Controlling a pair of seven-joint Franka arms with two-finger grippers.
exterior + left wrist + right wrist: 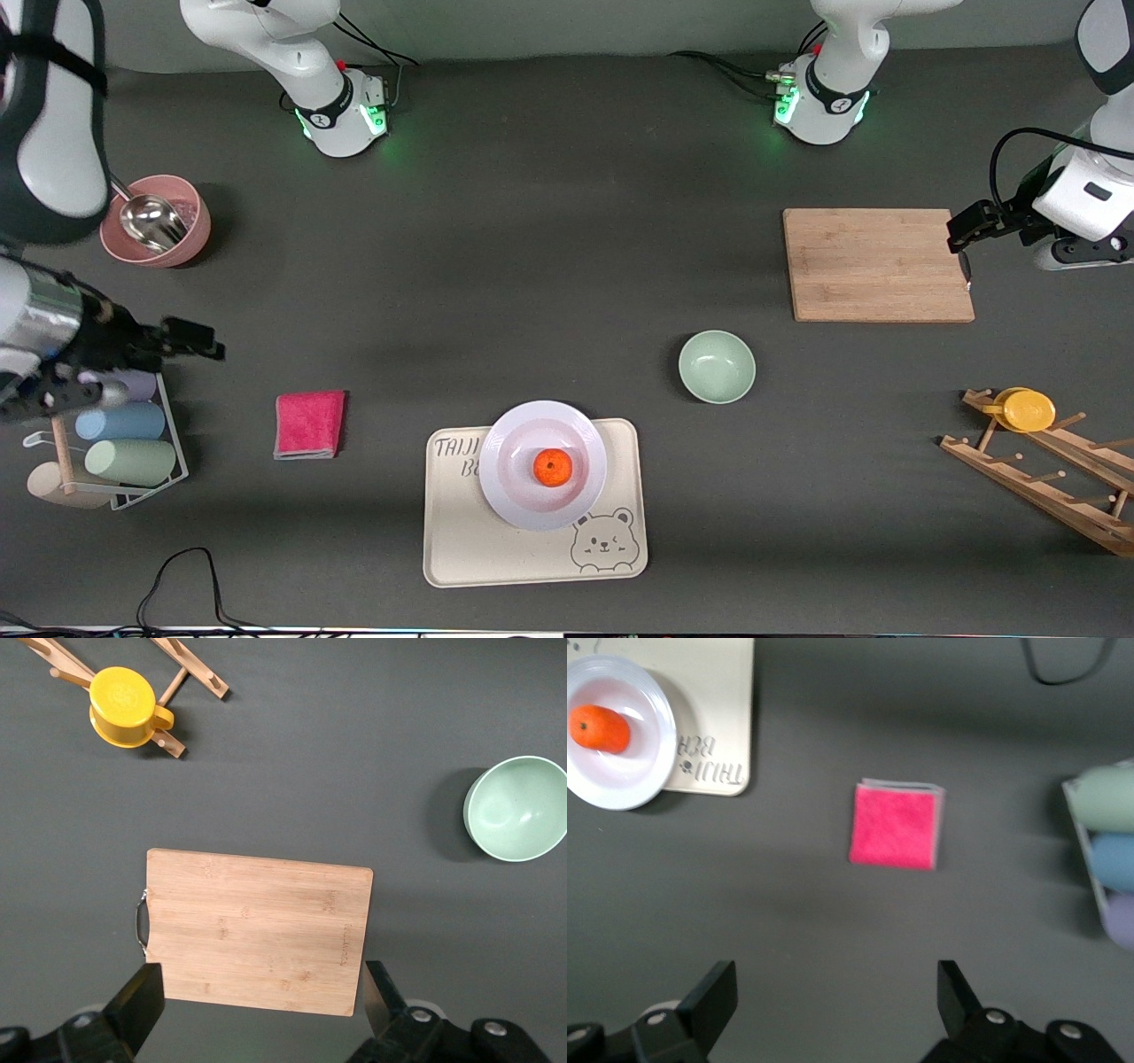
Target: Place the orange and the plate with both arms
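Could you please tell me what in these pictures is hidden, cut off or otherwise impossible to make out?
- Tray lettering: the plate covers part, front and right wrist views.
- Orange underside: hidden against the plate.
- Pink bowl: the right arm overlaps its rim; a metal scoop hides its inside.
- Wooden rack: cut by the front view's edge.
- Left pincer, right pincer: both open, empty.

orange (553, 467): we record one small, round, bright-orange fruit, dark stem dimple showing, resting in the well of the plate, roughly central. plate (514, 496): we record one round, shallow, white, lavender-tinted, wide-rimmed plate, lying flat and upright on the cream bear tray (478, 549), overhanging its edge farther from the front camera.
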